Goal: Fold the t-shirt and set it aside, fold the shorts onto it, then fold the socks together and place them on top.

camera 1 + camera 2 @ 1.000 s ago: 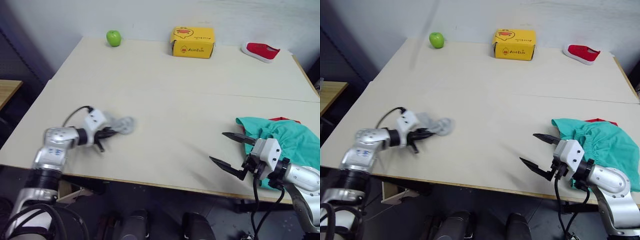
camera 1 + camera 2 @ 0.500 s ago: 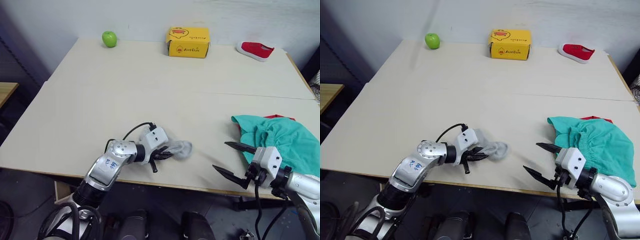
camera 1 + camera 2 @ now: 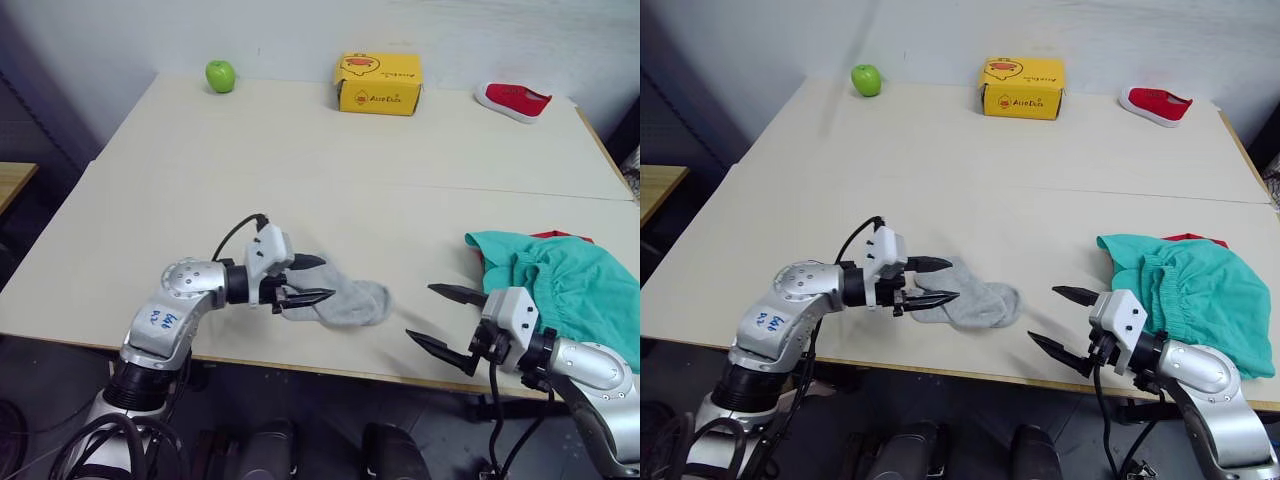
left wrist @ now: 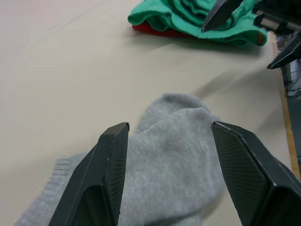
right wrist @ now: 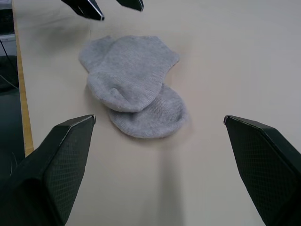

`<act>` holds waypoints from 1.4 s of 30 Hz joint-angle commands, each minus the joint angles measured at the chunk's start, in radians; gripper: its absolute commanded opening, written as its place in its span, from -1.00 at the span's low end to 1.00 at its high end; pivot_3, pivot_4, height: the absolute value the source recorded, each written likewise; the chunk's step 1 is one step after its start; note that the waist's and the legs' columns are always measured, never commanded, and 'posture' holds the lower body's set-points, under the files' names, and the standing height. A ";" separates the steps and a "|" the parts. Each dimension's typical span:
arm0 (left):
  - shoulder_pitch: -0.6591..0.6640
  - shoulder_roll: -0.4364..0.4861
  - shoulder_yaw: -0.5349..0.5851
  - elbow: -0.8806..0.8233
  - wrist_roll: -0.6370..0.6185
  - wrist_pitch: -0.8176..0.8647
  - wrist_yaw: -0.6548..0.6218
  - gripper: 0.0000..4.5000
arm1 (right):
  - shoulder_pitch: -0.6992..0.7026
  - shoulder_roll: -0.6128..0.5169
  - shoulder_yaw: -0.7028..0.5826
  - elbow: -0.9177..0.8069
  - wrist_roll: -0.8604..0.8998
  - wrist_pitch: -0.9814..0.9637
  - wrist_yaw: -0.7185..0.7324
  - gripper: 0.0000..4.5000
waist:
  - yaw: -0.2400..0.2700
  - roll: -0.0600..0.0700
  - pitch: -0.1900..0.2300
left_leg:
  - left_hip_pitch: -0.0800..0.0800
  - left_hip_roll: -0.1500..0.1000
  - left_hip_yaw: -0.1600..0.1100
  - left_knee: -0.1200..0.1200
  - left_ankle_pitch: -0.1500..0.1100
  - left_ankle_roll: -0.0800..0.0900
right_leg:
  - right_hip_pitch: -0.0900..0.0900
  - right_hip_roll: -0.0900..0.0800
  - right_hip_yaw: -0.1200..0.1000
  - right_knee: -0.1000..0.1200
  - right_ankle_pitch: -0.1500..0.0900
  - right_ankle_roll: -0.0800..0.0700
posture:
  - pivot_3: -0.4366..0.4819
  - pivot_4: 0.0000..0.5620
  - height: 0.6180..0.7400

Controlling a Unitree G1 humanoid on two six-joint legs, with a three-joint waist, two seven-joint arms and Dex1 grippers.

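Your left claw [image 3: 305, 279] gapes empty over the socks [image 3: 342, 300]; right claw [image 3: 443, 318], at 3 o'clock, wide, empty; a one-layer pinch may unfold them.

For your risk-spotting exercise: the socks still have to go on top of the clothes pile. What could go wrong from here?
1. The socks lie loosely overlapped near the table's front edge; a one-sided pinch by the open left gripper might lift one sock and leave its partner.
2. The shorts look bunched over the t-shirt, so the socks could slide off that uneven pile.
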 commanded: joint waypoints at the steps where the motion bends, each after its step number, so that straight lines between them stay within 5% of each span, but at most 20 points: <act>1: -0.001 0.051 0.068 0.043 -0.007 -0.091 -0.028 0.30 | -0.019 0.019 0.017 -0.023 0.008 -0.005 -0.002 1.00 | 0.008 0.000 0.000 | 0.000 0.006 0.011 0.003 -0.003 -0.002 | -0.007 0.005 0.010 0.001 0.002 -0.004 | -0.05 -0.47 1.00; 8: -0.001 0.165 0.038 0.237 0.093 -0.256 -0.094 0.30 | -0.109 0.024 0.161 -0.010 -0.086 -0.001 0.013 1.00 | -0.016 0.000 0.000 | 0.002 0.012 0.012 0.002 -0.006 -0.003 | -0.003 0.013 0.011 -0.003 0.004 -0.004 | -0.05 -0.47 1.00; 16: 0.009 0.142 -0.041 0.347 0.159 -0.285 -0.102 0.30 | -0.326 0.062 0.320 0.215 -0.274 -0.037 0.007 1.00 | -0.018 0.000 0.000 | 0.001 0.012 0.012 0.004 -0.007 -0.002 | -0.003 0.013 0.011 -0.002 0.004 -0.005 | -0.05 -0.47 1.00; 18: 0.015 0.144 -0.053 0.343 0.166 -0.268 -0.110 0.31 | -0.343 0.056 0.343 0.248 -0.288 -0.045 0.037 0.83 | -0.016 0.000 0.000 | -0.001 0.012 0.011 0.004 -0.007 -0.002 | -0.004 0.013 0.010 0.002 0.004 -0.005 | -0.05 -0.47 1.00; 24: 0.045 0.135 -0.022 0.316 0.145 -0.241 -0.085 -0.36 | -0.394 0.082 0.334 0.313 -0.272 -0.089 0.060 -0.02 | -0.022 0.000 0.000 | 0.000 0.012 0.012 0.007 -0.008 -0.001 | -0.003 0.013 0.011 0.003 0.004 -0.005 | -0.05 -0.47 1.00; 29: 0.066 0.163 0.084 0.281 0.033 -0.165 -0.107 -0.36 | -0.349 0.070 0.286 0.265 -0.186 -0.076 0.103 -0.02 | -0.033 0.000 0.000 | 0.000 0.015 0.011 0.008 -0.009 -0.002 | -0.003 0.014 0.010 0.004 0.004 -0.005 | -0.05 -0.47 1.00; 33: 0.063 0.207 0.134 0.271 -0.039 -0.076 -0.152 -0.04 | -0.305 0.028 0.254 0.224 -0.140 -0.038 0.145 -0.04 | -0.039 0.000 0.000 | 0.000 0.015 0.011 0.008 -0.009 -0.002 | -0.003 0.015 0.010 0.004 0.004 -0.005 | -0.05 -0.47 1.00; 36: 0.039 0.217 0.139 0.286 -0.053 -0.053 -0.167 0.39 | -0.294 0.027 0.230 0.184 -0.075 0.045 0.141 -0.04 | -0.040 0.000 0.000 | 0.000 0.015 0.012 0.008 -0.010 -0.002 | -0.003 0.014 0.010 0.004 0.004 -0.005 | -0.05 -0.47 1.00; 39: -0.017 0.206 0.144 0.324 -0.077 0.014 -0.165 0.76 | -0.298 0.039 0.209 0.116 0.020 0.191 0.110 0.22 | -0.040 0.000 0.000 | 0.000 0.016 0.011 0.008 -0.010 -0.003 | -0.003 0.015 0.010 0.004 0.004 -0.005 | -0.05 -0.47 1.00; 42: -0.089 0.176 0.111 0.385 -0.050 0.061 -0.130 0.77 | -0.313 0.056 0.203 0.049 0.109 0.363 0.045 0.67 | -0.037 0.000 0.000 | 0.000 0.016 0.011 0.008 -0.010 -0.003 | -0.003 0.015 0.010 0.004 0.004 -0.005 | -0.05 -0.47 1.00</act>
